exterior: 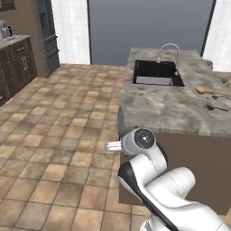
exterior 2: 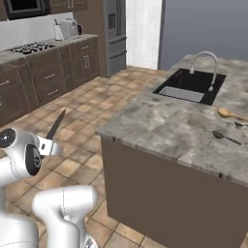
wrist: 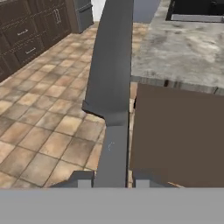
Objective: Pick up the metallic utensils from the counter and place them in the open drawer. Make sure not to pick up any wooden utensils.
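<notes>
Grey steel blade on a grey handle: the knife (wrist: 110,87), clamped between the fingers (wrist: 111,179) by its handle, running up the middle of the hand view from the lower centre to the top. In the right base view the same knife (exterior 2: 54,127) stands at the left, blade slanting up and to the right, with the arm folded low beside the island and off the desk.

Items on the desk (exterior 2: 169,131), right side of the right base view:
- metal spoon (exterior 2: 225,137), small and dark, lying flat at centre right; still to be collected.
- wooden spoon (exterior 2: 231,114), tan, just above the metal one; to be left alone.
- sink (exterior 2: 191,87) with curved tap, upper right.

In the left base view both spoons lie at the right edge, the wooden spoon (exterior: 213,91) above the metal spoon (exterior: 216,108), near each other but apart.

Drawer: the brown panel (wrist: 179,135) at the right of the hand view may be its front or the island's side; I cannot tell which.

Handling note, as a judgement: the step in hand is the carry to the drawer. Keep the grip firm on the handle, and swing the long blade clear of the desk edge. Lower it flat into the drawer before letting go, since a dropped knife could bounce out.
</notes>
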You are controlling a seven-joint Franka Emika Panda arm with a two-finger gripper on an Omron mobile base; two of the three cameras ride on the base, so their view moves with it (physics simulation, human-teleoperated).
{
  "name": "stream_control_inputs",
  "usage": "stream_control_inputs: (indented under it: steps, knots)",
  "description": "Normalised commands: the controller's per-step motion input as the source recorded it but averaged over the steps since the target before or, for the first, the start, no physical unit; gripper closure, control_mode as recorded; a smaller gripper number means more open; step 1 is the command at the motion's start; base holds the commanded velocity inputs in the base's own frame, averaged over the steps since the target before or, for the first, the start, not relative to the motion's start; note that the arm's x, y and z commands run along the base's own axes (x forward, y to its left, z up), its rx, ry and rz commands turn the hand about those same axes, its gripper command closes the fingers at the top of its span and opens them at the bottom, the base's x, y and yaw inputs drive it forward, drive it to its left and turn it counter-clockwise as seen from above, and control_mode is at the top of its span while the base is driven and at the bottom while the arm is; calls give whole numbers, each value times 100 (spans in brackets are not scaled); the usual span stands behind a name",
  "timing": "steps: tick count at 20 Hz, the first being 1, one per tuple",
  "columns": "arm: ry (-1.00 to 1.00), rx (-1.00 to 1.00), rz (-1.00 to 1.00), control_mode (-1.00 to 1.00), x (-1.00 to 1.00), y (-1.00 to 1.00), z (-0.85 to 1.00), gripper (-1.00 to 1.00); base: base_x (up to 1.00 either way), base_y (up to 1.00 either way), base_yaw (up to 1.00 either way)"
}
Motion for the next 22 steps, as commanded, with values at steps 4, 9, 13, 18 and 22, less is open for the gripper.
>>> stream_control_inputs:
  steps: [4,9,13,18,22]
  knots:
    - [0,0,0,100,0,0,0,100,71,100,-35]
    - [0,0,0,100,0,0,0,100,71,100,-35]
    - [0,0,0,100,0,0,0,100,71,100,-36]
    - [0,0,0,100,0,0,0,100,63,100,-35]
    - [0,0,0,100,0,0,0,100,61,100,-34]
